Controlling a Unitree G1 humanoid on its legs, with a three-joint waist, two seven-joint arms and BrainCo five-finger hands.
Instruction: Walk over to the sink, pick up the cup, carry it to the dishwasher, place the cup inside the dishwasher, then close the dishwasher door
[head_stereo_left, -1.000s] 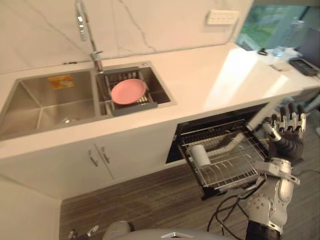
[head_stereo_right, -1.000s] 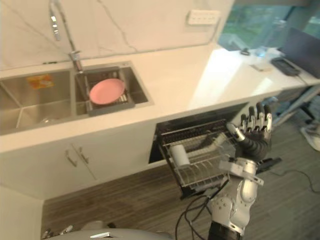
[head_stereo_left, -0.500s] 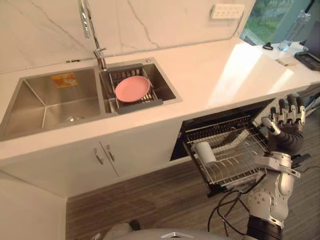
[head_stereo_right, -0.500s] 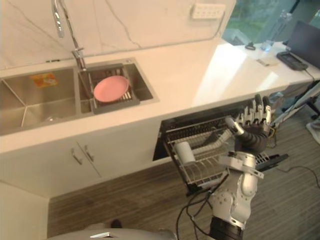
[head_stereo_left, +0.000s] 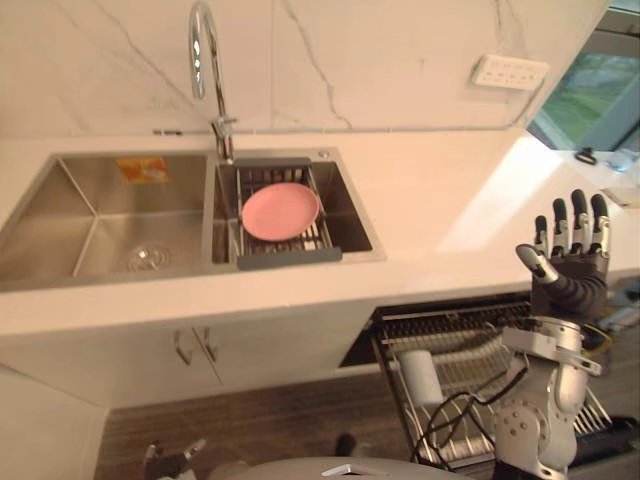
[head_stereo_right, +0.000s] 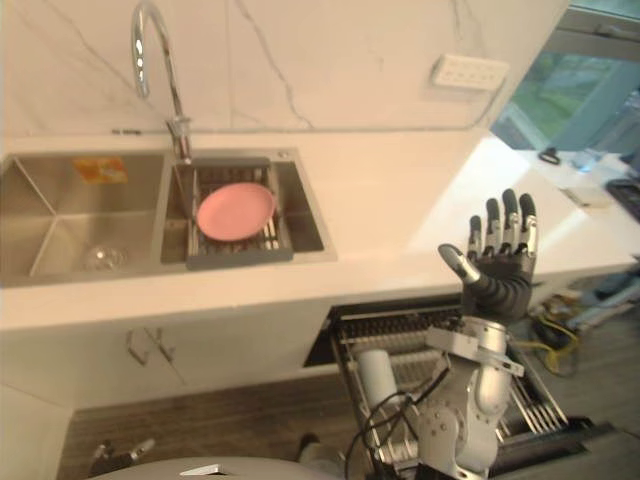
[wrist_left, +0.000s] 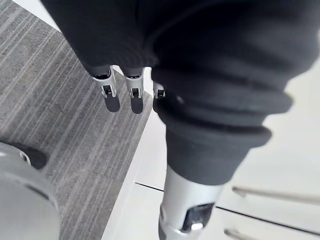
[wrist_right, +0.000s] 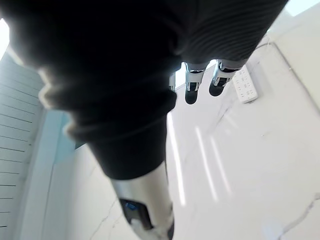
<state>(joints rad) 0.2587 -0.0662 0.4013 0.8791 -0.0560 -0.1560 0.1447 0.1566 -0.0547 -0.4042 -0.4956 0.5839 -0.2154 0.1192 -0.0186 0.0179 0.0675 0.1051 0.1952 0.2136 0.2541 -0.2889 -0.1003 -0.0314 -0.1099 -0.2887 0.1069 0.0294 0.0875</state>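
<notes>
A white cup lies on its side in the pulled-out wire rack of the open dishwasher, under the counter. My right hand is raised above the rack's right part, in front of the counter edge, open, palm facing the wall, holding nothing. Its straight fingers point up the marble wall in the right wrist view. My left hand hangs low at the lower left, open and empty, its fingers pointing down at the grey floor.
A double steel sink sits in the white counter, with a pink plate on a drain rack in its right basin and a tall faucet behind. A white power strip is on the wall. Cabinet doors are left of the dishwasher.
The whole view has shifted, so the counter and sink now show more head-on. My right hand stays raised and open, now seen against the counter edge. The cup has not moved in the rack.
</notes>
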